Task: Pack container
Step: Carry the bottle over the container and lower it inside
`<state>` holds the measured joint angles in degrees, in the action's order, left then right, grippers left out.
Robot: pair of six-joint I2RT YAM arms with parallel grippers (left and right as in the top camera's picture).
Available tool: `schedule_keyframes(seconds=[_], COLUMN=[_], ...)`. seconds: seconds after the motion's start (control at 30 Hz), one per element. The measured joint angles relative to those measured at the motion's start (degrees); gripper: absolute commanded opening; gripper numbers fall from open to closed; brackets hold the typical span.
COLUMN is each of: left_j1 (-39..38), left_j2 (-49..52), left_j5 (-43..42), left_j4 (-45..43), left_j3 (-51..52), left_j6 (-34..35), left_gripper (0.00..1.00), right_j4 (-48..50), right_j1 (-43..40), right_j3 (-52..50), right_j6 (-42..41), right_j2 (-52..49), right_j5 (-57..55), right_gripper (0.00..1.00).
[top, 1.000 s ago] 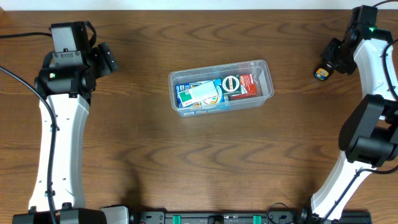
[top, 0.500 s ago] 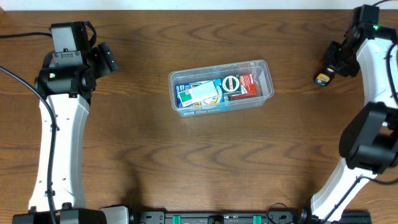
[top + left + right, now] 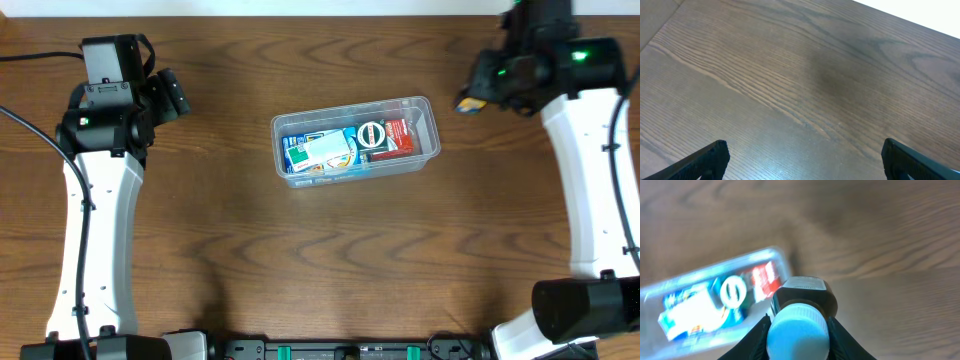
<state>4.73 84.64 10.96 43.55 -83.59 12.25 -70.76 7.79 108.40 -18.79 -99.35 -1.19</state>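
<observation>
The container (image 3: 352, 106), a clear plastic tub, sits at the table's middle and holds a blue-and-white box (image 3: 320, 152), a round item (image 3: 372, 133) and a red packet (image 3: 400, 135). It shows blurred at the left of the right wrist view (image 3: 705, 274). My right gripper (image 3: 480, 92) (image 3: 798, 339) is shut on a small dark bottle (image 3: 466, 103) (image 3: 805, 294) with a pale cap, held above the table just right of the container. My left gripper (image 3: 170, 95) (image 3: 802, 165) is open and empty, far left of the container, over bare wood.
The table is dark brown wood (image 3: 330, 250). The white left arm (image 3: 95, 200) runs down the left side and the white right arm (image 3: 595, 180) down the right side. The table's far edge lies just beyond both grippers.
My right gripper has swung left from the table's far right edge with the small bottle in it, now near the container's right end. The left arm has not moved.
</observation>
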Motion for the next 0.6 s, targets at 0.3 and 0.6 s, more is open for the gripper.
schedule_keyframes(seconds=[0.3, 0.6], left_j1=[0.0, 0.0], left_j2=[0.0, 0.0], left_j5=[0.0, 0.0], left_j4=[0.0, 0.0], left_j3=[0.0, 0.0], left_j6=[0.0, 0.0], left_gripper=[0.98, 0.98], right_j4=[-2.2, 1.8], right_j1=[9.7, 14.8], right_j3=[-1.6, -7.6], right_j6=[0.1, 0.2], right_j2=[-1.2, -1.4], right_j5=[-1.8, -3.6], right_gripper=[0.33, 0.35])
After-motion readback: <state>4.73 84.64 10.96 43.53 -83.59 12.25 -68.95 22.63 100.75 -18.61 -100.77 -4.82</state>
